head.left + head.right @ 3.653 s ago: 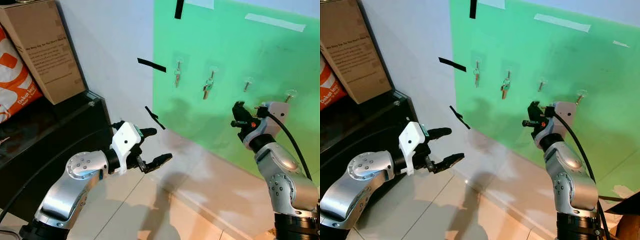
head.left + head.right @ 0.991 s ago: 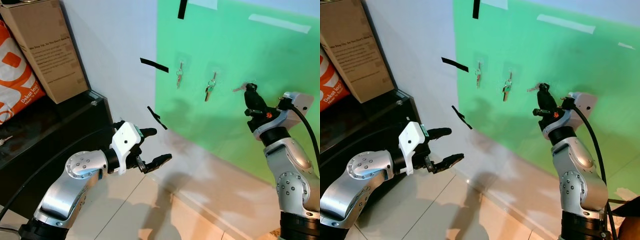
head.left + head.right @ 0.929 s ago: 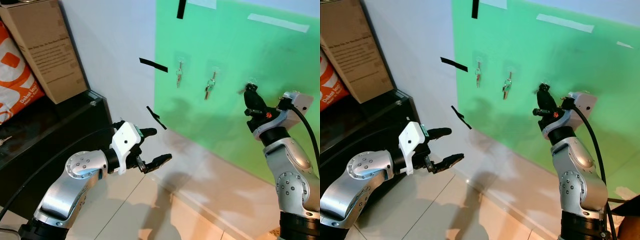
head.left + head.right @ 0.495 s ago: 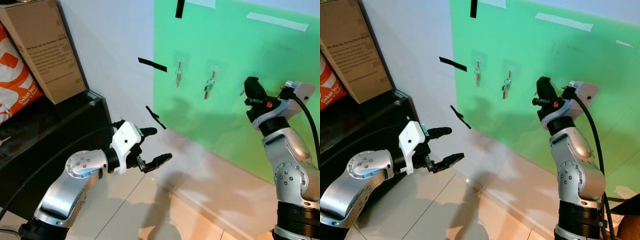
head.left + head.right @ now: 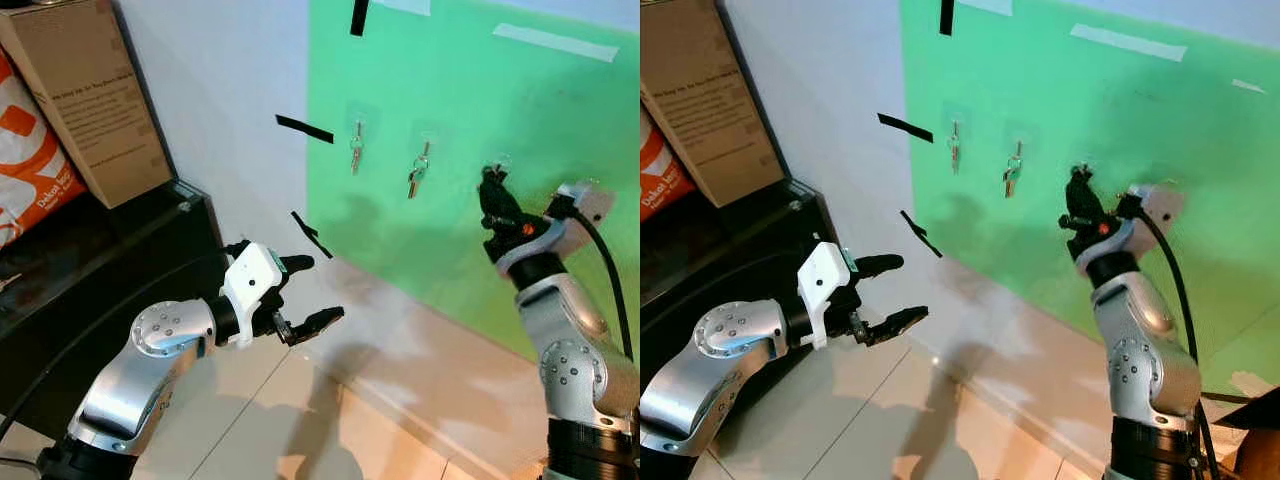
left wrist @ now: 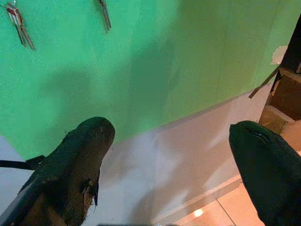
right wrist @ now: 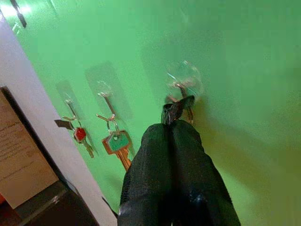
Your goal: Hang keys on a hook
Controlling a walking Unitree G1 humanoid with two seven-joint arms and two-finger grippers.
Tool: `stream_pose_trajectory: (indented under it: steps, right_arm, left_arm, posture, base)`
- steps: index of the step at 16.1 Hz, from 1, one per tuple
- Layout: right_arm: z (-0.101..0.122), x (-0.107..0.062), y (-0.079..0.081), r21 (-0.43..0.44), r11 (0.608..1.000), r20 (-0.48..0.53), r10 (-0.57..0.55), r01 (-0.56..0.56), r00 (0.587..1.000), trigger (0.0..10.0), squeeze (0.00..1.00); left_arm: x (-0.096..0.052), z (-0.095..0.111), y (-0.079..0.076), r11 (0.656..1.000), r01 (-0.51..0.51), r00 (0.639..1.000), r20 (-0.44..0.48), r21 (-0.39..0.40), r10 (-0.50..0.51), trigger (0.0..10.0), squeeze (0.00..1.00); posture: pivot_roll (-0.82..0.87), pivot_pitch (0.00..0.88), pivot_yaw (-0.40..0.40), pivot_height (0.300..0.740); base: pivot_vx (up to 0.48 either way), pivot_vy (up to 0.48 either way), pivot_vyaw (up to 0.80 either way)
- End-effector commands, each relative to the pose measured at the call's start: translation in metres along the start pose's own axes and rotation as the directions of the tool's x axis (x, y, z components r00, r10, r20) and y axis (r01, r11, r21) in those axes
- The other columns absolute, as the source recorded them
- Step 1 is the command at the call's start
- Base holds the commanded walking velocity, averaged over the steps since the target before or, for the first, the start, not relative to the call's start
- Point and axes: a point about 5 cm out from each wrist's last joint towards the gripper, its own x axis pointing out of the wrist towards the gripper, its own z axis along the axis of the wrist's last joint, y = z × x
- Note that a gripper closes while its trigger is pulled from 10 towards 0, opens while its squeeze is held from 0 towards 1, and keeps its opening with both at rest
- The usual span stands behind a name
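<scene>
Clear hooks sit in a row on the green wall panel [image 5: 450, 80]. A key set with a red tag [image 7: 80, 134] hangs on the first hook, and a green-headed key [image 7: 117, 141] on the second. My right gripper [image 5: 489, 183] is raised to the third hook [image 5: 497, 160], just below it. In the right wrist view it [image 7: 176, 113] is shut on a small key [image 7: 175, 107], whose ring reaches up to the clear hook [image 7: 184, 80]. I cannot tell if the ring is over the hook. My left gripper [image 5: 320, 290] is held low before the wall, open and empty.
A cardboard box [image 5: 85, 95] and an orange bag [image 5: 30, 170] rest on a black cabinet [image 5: 100, 260] at the left. Black tape strips [image 5: 303, 129] mark the white wall. Pale floor tiles [image 5: 330, 430] lie below the arms.
My right gripper has risen slightly, now just under the third hook, still shut on the key. The left arm has not moved.
</scene>
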Motion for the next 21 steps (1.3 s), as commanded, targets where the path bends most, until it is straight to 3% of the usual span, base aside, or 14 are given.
stream_pose_trajectory:
  steps: [1,6,13,15,17,18,19,21]
  right_arm:
    - [-0.006,-0.001,-0.004,0.016,0.999,-0.035,-0.028,0.029,0.999,10.0,0.0]
    - [-0.017,-0.006,-0.013,0.009,0.997,-0.077,-0.072,0.073,0.994,10.0,0.0]
    - [-0.02,-0.007,-0.012,0.006,0.997,-0.096,-0.073,0.073,0.993,10.0,0.0]
    - [-0.031,-0.008,-0.015,-0.036,0.995,-0.166,-0.098,0.093,0.981,10.0,0.0]
    - [-0.032,-0.007,-0.016,-0.021,0.994,-0.165,-0.108,0.106,0.98,10.0,0.0]
    - [-0.031,-0.007,-0.015,-0.01,0.994,-0.157,-0.106,0.105,0.982,10.0,0.92]
    - [-0.03,-0.007,-0.015,-0.002,0.994,-0.152,-0.105,0.106,0.983,10.0,1.0]
    - [-0.032,-0.01,-0.015,-0.015,0.995,-0.168,-0.097,0.096,0.981,10.0,1.0]
  left_arm:
    - [0.001,0.002,0.001,1.0,0.01,1.0,-0.011,0.022,-0.01,10.0,0.0]
    - [0.0,0.002,0.001,1.0,0.011,1.0,-0.014,0.022,-0.01,10.0,0.0]
    - [0.001,0.002,0.001,1.0,0.013,1.0,-0.015,0.026,-0.013,10.0,0.0]
    - [0.001,0.002,0.002,1.0,0.009,1.0,-0.01,0.029,-0.009,10.0,0.0]
    - [0.002,0.004,0.002,1.0,0.0,1.0,0.006,0.029,0.0,10.0,0.0]
    - [0.003,0.007,0.003,1.0,-0.007,1.0,0.03,0.019,0.006,10.0,0.0]
    - [0.003,0.01,0.003,1.0,-0.008,0.999,0.051,0.009,0.008,10.0,0.0]
    - [0.006,0.015,0.002,1.0,-0.006,0.995,0.102,-0.02,0.008,10.0,0.0]
  posture:
    - [0.01,0.0,-0.006,0.74]
    - [0.02,0.0,-0.007,0.74]
    - [0.01,0.0,-0.002,0.74]
    - [0.01,0.0,-0.003,0.74]
    - [0.01,0.0,-0.003,0.74]
    - [0.01,0.0,-0.003,0.74]
    - [0.01,0.0,-0.003,0.74]
    - [0.01,0.0,-0.005,0.74]
  base:
    - [0.0,0.0,0.0]
    - [0.0,0.0,0.0]
    - [0.0,0.0,0.0]
    - [0.0,0.0,0.0]
    - [0.0,0.0,0.0]
    - [0.0,0.0,0.0]
    - [0.0,0.0,0.0]
    - [0.0,0.0,0.0]
